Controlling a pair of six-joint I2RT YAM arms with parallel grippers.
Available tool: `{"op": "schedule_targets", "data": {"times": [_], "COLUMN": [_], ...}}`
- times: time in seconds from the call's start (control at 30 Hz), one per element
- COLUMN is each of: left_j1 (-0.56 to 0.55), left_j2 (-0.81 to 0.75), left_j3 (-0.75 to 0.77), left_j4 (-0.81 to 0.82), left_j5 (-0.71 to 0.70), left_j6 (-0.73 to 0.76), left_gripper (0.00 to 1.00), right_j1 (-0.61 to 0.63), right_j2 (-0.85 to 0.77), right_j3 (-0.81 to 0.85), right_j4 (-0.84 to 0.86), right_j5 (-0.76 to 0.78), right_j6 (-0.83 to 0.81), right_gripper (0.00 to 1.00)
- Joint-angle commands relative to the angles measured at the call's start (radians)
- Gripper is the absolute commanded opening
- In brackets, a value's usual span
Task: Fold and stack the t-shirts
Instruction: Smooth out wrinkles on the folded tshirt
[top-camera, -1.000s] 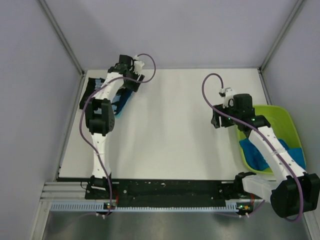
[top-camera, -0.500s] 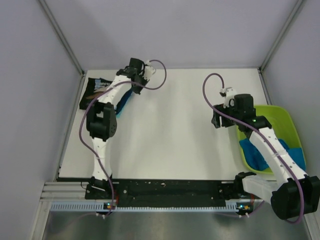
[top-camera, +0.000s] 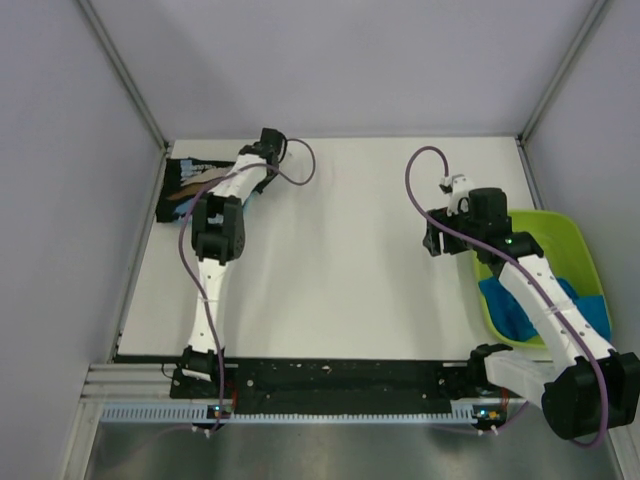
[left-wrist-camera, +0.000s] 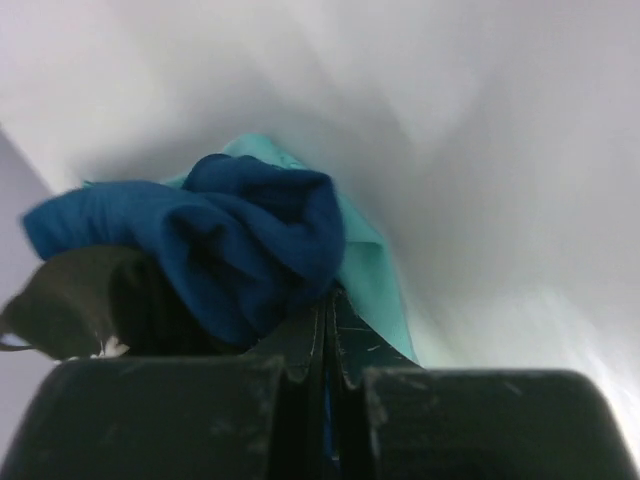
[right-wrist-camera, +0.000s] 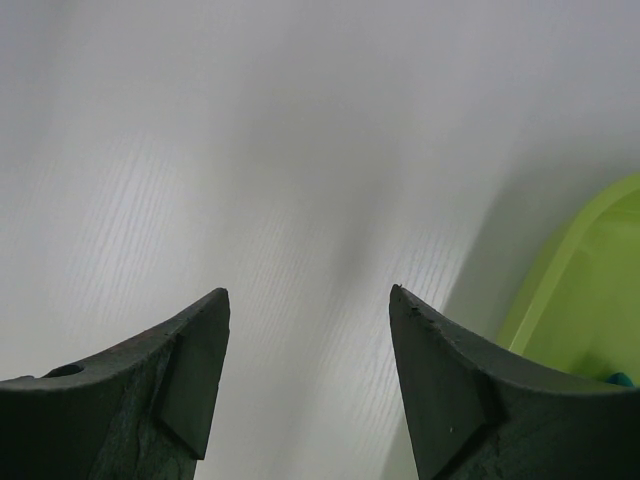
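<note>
My left gripper (left-wrist-camera: 330, 305) is shut at the back left of the table, with a sliver of a blue t-shirt (left-wrist-camera: 240, 250) pinched between its fingers. That shirt is bunched up just ahead of the tips, on top of teal cloth (left-wrist-camera: 370, 270). A black t-shirt (top-camera: 180, 182) with tan print lies at the back left corner, partly under my left arm, and shows dark (left-wrist-camera: 80, 300) in the left wrist view. My right gripper (top-camera: 432, 240) (right-wrist-camera: 308, 300) stands open above bare table. More blue t-shirts (top-camera: 512, 305) lie in the tub beneath my right arm.
The lime-green tub (top-camera: 562, 232) sits at the table's right edge, and its rim (right-wrist-camera: 585, 290) shows just right of my right fingers. Grey walls close in the table at the back and both sides. The arm bases and a black rail (top-camera: 330, 380) line the near edge.
My left gripper has shut on the blue t-shirt. The left forearm has swung over the stack, and the blue cloth that lay spread beside the arm is now bunched and mostly hidden. The right arm has not moved.
</note>
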Motion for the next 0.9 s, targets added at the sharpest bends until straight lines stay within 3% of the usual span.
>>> {"op": "schedule_targets", "data": {"times": [0.0,0.2,0.33,0.47,0.53,0.67,0.77,0.87], "left_j1": [0.046,0.055,0.023,-0.043,-0.066,-0.077,-0.075,-0.072], "left_j2": [0.088,0.058,-0.153,-0.389,-0.515,-0.797,-0.995,-1.184], "left_j3": [0.084,0.062,-0.179,-0.358,-0.431,-0.671,-0.889,-1.125], "left_j4": [0.075,0.132,0.251,0.273,0.252,0.314,0.414,0.495], "left_j5": [-0.188,-0.152,-0.054,0.135,0.242,0.463,0.528,0.563], "left_j6": [0.056,0.058,0.062,0.016,-0.027,-0.106,-0.136,-0.160], "left_gripper": [0.00,0.00,0.00,0.07,0.16,0.53,0.68,0.75], "right_j1": [-0.007,-0.009,-0.007,-0.007,-0.007,-0.009,-0.009,-0.007], "right_j2": [-0.010,-0.016,-0.026,-0.023,-0.026,-0.038,-0.032,-0.029], "right_j3": [0.003,0.000,-0.002,0.003,0.001,-0.003,-0.002,-0.006], "right_j4": [0.015,0.015,0.015,0.015,0.015,0.020,0.027,0.041], "right_j5": [0.011,0.010,0.005,-0.003,-0.009,-0.029,-0.071,-0.108], "right_j6": [-0.013,-0.013,-0.013,-0.011,-0.008,-0.004,-0.002,0.010], "right_gripper": [0.65,0.65,0.65,0.65,0.66,0.67,0.68,0.71]}}
